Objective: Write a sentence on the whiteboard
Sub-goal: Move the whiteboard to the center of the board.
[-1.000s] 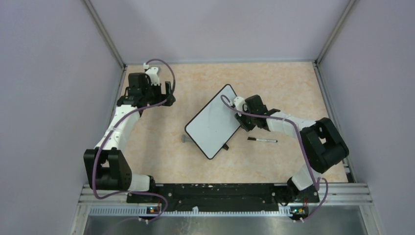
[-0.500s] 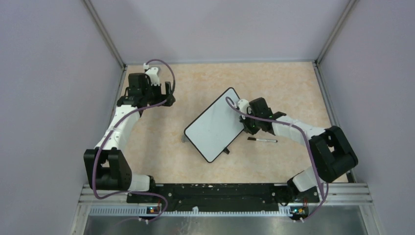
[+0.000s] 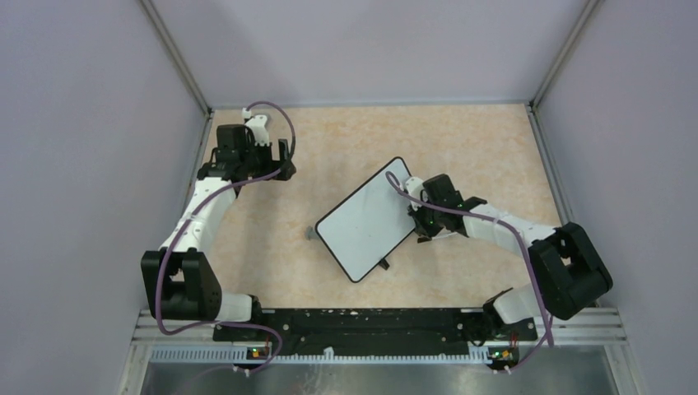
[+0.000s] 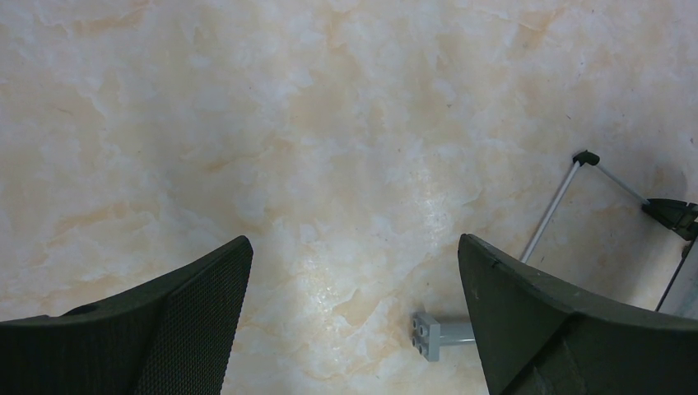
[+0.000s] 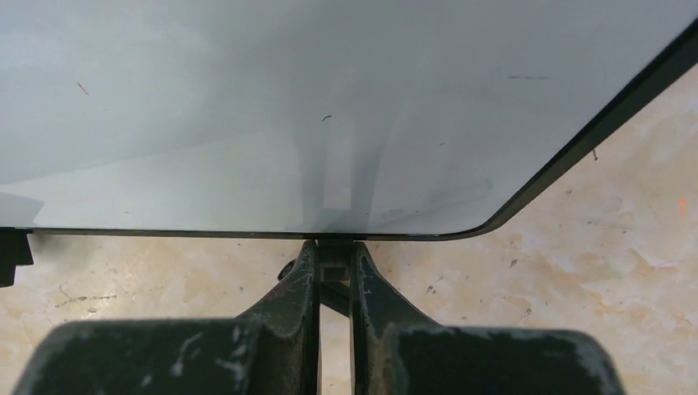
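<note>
None of the sentence is on the whiteboard [image 3: 366, 218] yet: we read its surface as blank white with a few faint specks, so we judge all writing still to do. Nearest, the right gripper [image 5: 333, 251] is clenched on a small black foot at its thin black rim. The board lies diagonally at mid-table [image 3: 477, 140]; far left, the left gripper [image 4: 352, 245] hangs released, empty.

A lab test cell — plain lilac walls [image 3: 74, 123], aluminium rail [image 3: 370, 354], marbled tabletop [image 3: 346, 140].
</note>
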Action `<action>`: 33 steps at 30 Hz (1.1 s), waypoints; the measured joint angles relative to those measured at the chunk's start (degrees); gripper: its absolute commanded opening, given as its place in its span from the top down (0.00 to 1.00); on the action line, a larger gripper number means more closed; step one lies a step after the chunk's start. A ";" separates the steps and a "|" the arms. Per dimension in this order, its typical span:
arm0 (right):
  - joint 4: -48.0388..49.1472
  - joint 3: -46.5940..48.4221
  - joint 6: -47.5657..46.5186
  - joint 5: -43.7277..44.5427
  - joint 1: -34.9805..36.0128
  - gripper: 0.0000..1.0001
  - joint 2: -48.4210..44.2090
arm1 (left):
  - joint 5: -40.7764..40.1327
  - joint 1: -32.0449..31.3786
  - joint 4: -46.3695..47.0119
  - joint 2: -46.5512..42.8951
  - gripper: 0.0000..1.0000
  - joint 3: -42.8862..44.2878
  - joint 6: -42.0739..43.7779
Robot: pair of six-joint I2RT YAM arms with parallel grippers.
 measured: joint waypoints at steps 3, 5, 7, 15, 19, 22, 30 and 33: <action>-1.42 -0.07 0.57 0.13 0.68 1.00 -0.63 | 0.02 0.00 -0.04 -0.24 0.01 -0.50 0.02; -2.64 -0.24 0.90 0.39 1.42 1.00 -1.46 | 0.02 0.00 -0.02 -0.46 0.01 -0.55 0.02; -3.54 -1.01 0.96 0.55 2.10 0.95 -2.89 | 0.04 0.00 -0.02 -0.63 0.01 -0.57 0.02; -8.94 -1.18 -1.05 -0.04 2.84 0.35 -4.96 | 0.09 0.00 -0.02 -0.72 0.01 -0.59 0.02; -11.89 -1.09 -3.48 -1.31 2.45 0.26 -8.22 | 0.31 0.00 -0.04 -0.72 0.01 -0.61 0.04; -15.08 0.46 -7.89 -4.70 0.11 0.26 -11.58 | 0.70 0.00 -0.04 -0.74 0.01 -0.61 0.15; -19.82 2.73 -27.76 -10.34 -8.48 0.32 -12.31 | 5.38 -0.02 -0.57 -1.20 0.01 -0.61 2.84; -20.24 2.62 -35.10 -11.23 -10.10 0.34 -10.51 | 6.71 0.00 -0.85 -1.57 0.01 -0.61 3.56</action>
